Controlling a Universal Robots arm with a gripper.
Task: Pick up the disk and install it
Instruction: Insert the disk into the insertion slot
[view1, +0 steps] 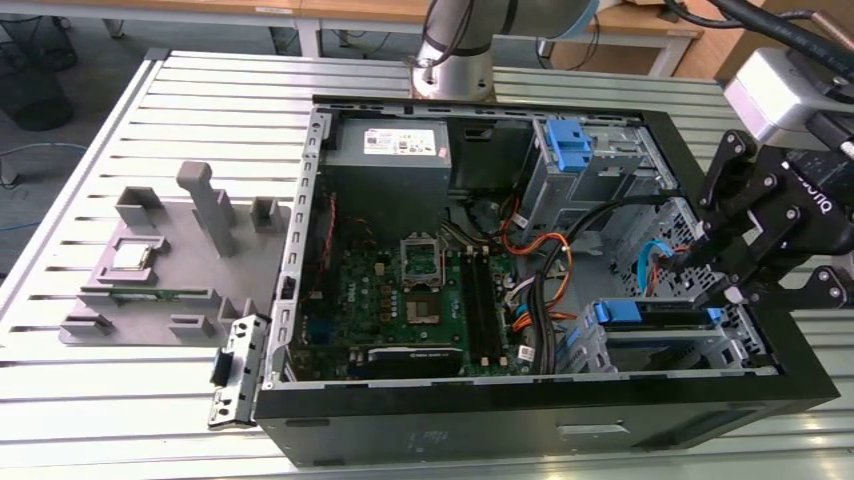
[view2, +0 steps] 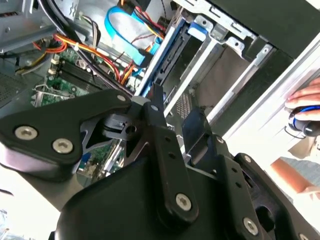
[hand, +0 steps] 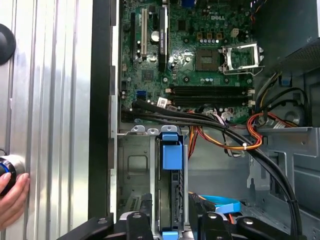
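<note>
1. A slatted metal counter (view1: 200, 90) is carrying the open computer case (view1: 467, 430); wooden desks (view1: 347, 10) are standing behind.
2. The disk (view1: 651, 312) is sitting in the case's drive bay.
3. The hand (view1: 727, 292) is hovering parted, close over it.

The gripper (view1: 729, 288) hangs just above the disk (view1: 654, 313), which sits in the drive cage (view1: 694, 350) of the open computer case (view1: 534, 412)

LAYOUT | on table (view1: 120, 420): case (view1: 534, 415) lying open; fixture (view1: 160, 270) beside it, on the exterior view's left | in case: power supply (view1: 391, 145) in corner nearest arm base (view1: 451, 70); motherboard (view1: 400, 300) on floor before it; drive cage (view1: 667, 345) on the exterior view's right | in cage: disk (view1: 651, 312) slotted on edge; gripper (view1: 727, 285) just above
</note>
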